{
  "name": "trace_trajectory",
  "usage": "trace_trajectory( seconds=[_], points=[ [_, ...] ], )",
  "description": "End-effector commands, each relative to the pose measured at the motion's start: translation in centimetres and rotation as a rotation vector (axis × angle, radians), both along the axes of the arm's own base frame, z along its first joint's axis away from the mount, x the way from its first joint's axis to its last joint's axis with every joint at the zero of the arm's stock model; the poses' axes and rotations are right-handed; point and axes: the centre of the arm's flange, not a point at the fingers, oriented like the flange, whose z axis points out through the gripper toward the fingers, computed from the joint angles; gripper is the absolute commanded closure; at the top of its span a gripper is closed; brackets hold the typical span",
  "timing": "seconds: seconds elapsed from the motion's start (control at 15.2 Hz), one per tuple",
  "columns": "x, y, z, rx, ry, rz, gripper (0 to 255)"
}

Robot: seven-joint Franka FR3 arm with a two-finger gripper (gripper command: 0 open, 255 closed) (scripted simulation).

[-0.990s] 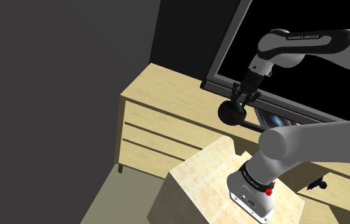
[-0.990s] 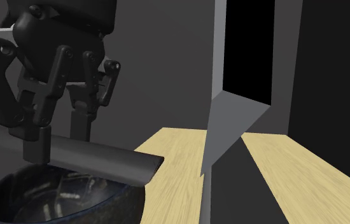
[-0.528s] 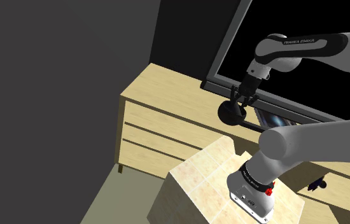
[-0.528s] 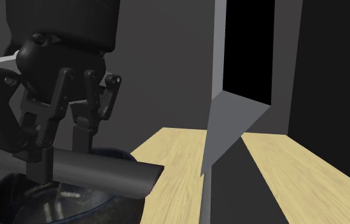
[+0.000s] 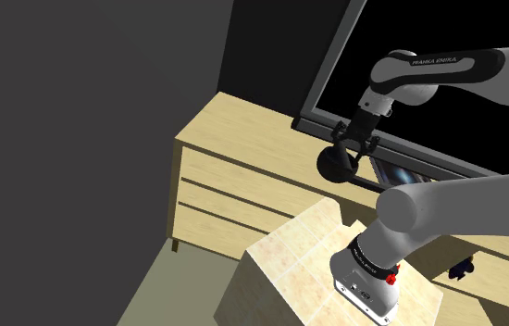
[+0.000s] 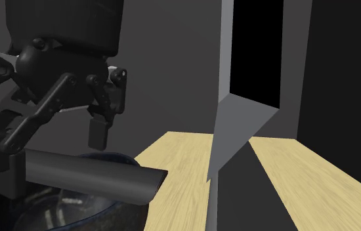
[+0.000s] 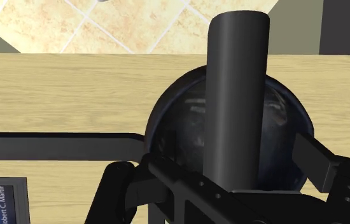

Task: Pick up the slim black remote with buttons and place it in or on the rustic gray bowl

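Dark grey, plain, slim remote [image 6: 87, 172] lies level across the bowl [image 6: 94, 213], end overhanging its rim; jaws apart.

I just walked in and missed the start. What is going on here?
The white arm's black gripper hangs open above the dark bowl on the wooden dresser. The dark remote lies across the bowl, one end past the rim, the fingers spread on either side. The placing looks done.
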Motion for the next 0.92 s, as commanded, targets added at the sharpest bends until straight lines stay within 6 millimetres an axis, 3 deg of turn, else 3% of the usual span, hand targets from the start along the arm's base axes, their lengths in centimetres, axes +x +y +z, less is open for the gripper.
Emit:
trace_trajectory(
  seconds=[0.0,0.07,0.33,0.86],
  points=[
    [0.0,0.0,0.0,0.0,0.0,0.0,0],
    [0.0,0.0,0.0,0.0,0.0,0.0,0],
    [0.6,-1.0,4.8,0.0,0.0,0.0,0],
    [0.6,-1.0,4.8,0.0,0.0,0.0,0]
  ],
)
